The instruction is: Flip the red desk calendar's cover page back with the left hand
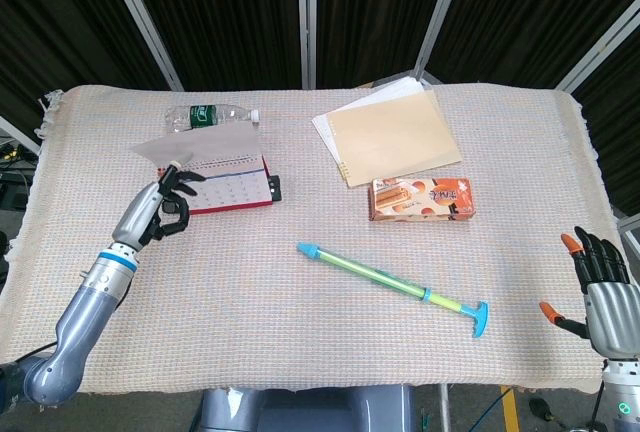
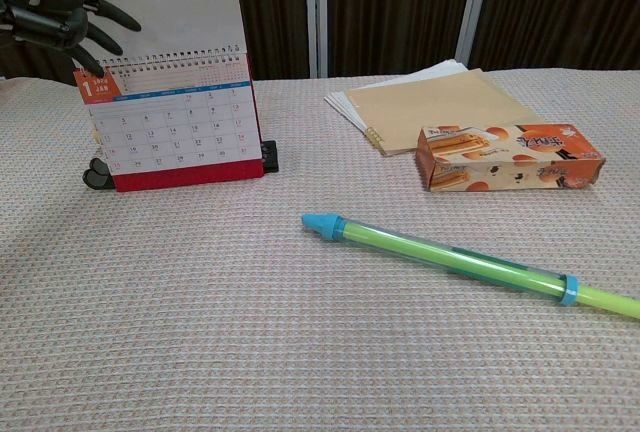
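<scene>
Red-based calendar (image 2: pixel 180 157) stood near the table's (image 1: pixel 330 342) far left corner, its cover page (image 2: pixel 185 2) raised. Left hand (image 1: pixel 163 199) touched the cover's edge, fingers curled; a grip was unclear. Best to carry the page over the spiral smoothly, without tipping the stand.

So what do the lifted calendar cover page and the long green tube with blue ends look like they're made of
Lifted calendar cover page: probably thin matte card or paper, since it curves smoothly off the wire spiral. Long green tube with blue ends: likely glossy plastic, translucent with light reflections along it.
</scene>
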